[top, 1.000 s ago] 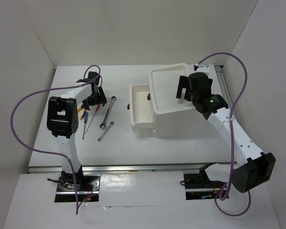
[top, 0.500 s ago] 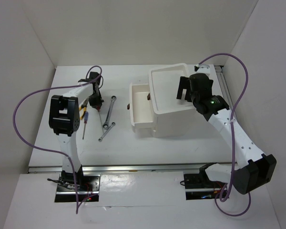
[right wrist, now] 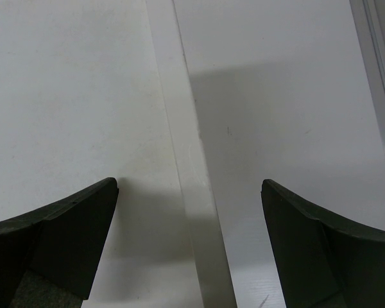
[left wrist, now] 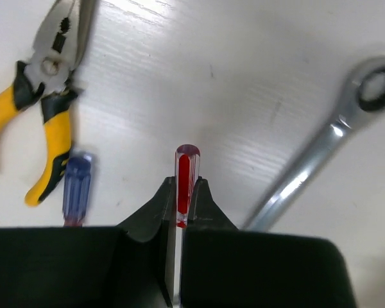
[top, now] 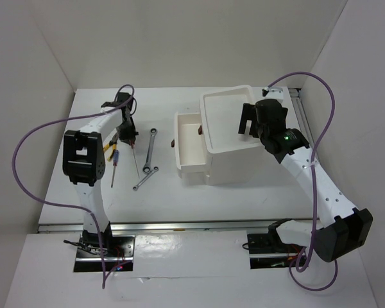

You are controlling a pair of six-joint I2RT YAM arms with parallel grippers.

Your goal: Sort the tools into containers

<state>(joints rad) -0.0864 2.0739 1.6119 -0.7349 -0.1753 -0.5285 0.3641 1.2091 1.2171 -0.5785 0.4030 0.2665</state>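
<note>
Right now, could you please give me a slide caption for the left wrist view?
Left gripper clamps a red-handled screwdriver, with yellow-handled pliers, a blue-handled screwdriver and a silver wrench lying nearby.

Bright, even overhead light, soft shadows, glare on the long wrench, close foreground blurred.

**Tools at 9 o'clock, box at 3 o'clock**

On the worktop, the box sits right of centre. It carries the tray on top, and one drawer is pulled out toward 9 o'clock. The long wrench lies at 9 o'clock of the drawer. The short wrench lies just beside its 6 o'clock end. The pliers lie farther toward 9 o'clock, with the loose screwdriver just at their 6 o'clock. Between the pliers and the long wrench, the left end effector pinches the held screwdriver. The right end effector hangs spread over the tray.
</note>
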